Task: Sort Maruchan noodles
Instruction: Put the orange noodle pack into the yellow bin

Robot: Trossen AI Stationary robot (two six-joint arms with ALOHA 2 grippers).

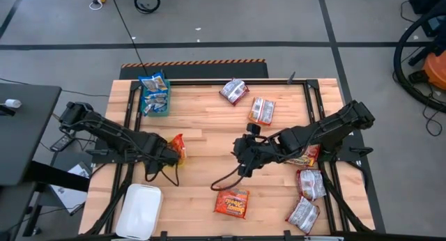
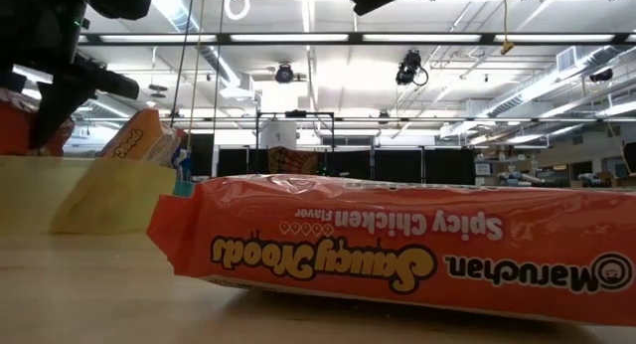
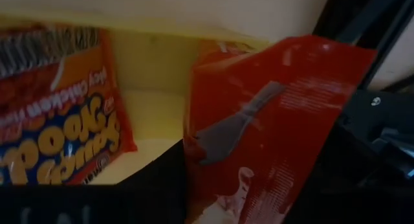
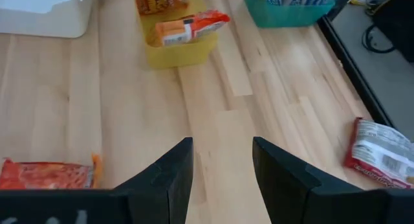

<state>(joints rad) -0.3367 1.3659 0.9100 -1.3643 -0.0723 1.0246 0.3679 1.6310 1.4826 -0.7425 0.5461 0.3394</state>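
Left gripper [image 1: 174, 154] releases an orange-red Maruchan packet [image 3: 272, 127] into the yellow bin [image 4: 184, 46]; right gripper [image 4: 222, 160] hovers open mid-table; roughly seven packets remain unsorted.

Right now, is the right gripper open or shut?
Open: the right gripper shows bare table between its spread fingers, holding nothing.

The pale butcher-block wooden table [image 1: 209, 129] looks smooth and matt, its planks showing grain. The orange-red crinkly plastic noodle packet [image 2: 417, 250] is glossy. The yellow plastic bin [image 4: 181, 46] and white plastic bin [image 1: 139, 210] look smooth.
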